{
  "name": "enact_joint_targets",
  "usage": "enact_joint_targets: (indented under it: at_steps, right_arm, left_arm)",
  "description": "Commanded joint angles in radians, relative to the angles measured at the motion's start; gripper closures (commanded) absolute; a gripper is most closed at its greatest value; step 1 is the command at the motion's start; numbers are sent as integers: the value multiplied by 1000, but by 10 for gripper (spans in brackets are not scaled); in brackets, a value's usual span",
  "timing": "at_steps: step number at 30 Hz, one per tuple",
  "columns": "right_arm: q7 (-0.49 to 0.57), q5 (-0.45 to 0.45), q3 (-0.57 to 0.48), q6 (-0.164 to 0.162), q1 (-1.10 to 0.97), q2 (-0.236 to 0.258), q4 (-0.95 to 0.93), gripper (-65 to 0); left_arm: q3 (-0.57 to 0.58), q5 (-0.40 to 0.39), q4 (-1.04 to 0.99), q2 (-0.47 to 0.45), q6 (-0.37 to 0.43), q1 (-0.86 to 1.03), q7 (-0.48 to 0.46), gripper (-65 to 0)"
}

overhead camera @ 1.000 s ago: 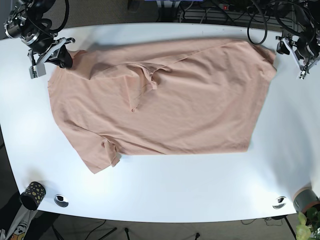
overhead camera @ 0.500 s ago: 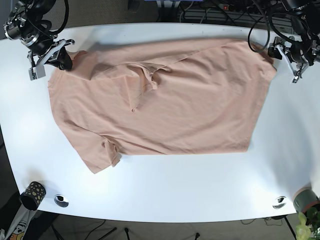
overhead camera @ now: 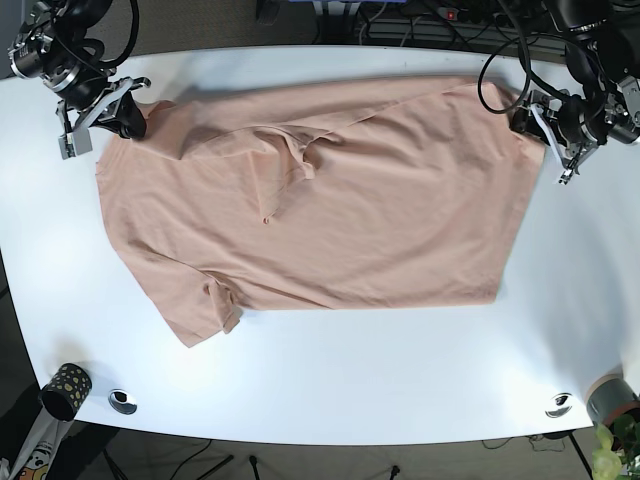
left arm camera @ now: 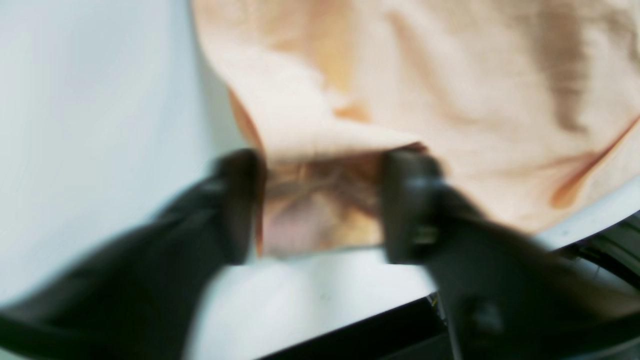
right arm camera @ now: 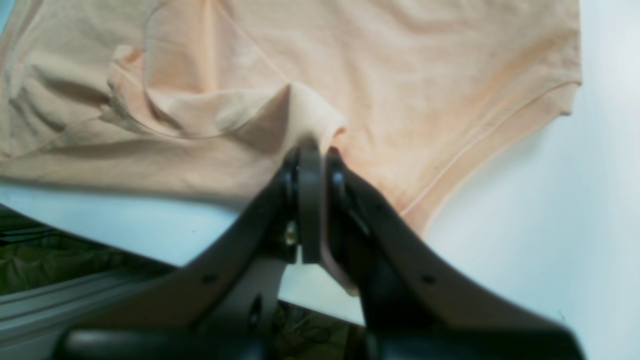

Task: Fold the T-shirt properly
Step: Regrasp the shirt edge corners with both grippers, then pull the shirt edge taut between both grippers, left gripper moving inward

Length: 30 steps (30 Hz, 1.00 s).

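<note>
A peach T-shirt (overhead camera: 320, 200) lies spread on the white table (overhead camera: 350, 370), with folds near the collar and a bunched sleeve at the front left. My right gripper (overhead camera: 128, 118) is at the shirt's far left corner. In the right wrist view it (right arm camera: 312, 150) is shut on a pinched fold of the shirt (right arm camera: 350, 75). My left gripper (overhead camera: 535, 120) is at the shirt's far right corner. In the blurred left wrist view it (left arm camera: 320, 200) is open, with the fingers (left arm camera: 407, 200) either side of the shirt's lifted edge (left arm camera: 320, 125).
A black dotted cup (overhead camera: 66, 388) and a small round metal piece (overhead camera: 122, 401) sit at the front left. Another metal piece (overhead camera: 559, 405) and a plant (overhead camera: 610, 450) are at the front right. Cables (overhead camera: 450, 20) run behind the table's far edge.
My left gripper has moved inward from the table's right edge onto the shirt's far right corner. My right gripper has stayed shut on the far left corner.
</note>
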Motion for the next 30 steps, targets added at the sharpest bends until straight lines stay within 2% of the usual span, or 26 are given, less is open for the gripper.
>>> enact_joint_targets:
  at_steps: [1,3,4,12,15,30]
  right_arm:
    - [18,23,4,2,1,14,17,0]
    - [18,23,4,2,1,14,17,0]
    - [18,23,4,2,1,14,17,0]
    - [18,23,4,2,12,10,17,0]
    - [18,23,4,2,14,10,17,0]
    - [18,23,4,2,15,10,17,0]
  left_arm:
    - [5,11,-4,4,-1,11,34,-125]
    - [3,12,-6,4,-1,11,34,-57]
    - [0,12,-1,4,-1,11,34,-43]
    - [-95,11,1,8,-1,11,36,-26]
    - [-96,8,1,7,-1,11,37,-4]
    - [-103,6,-3,5,-1,13,37,0]
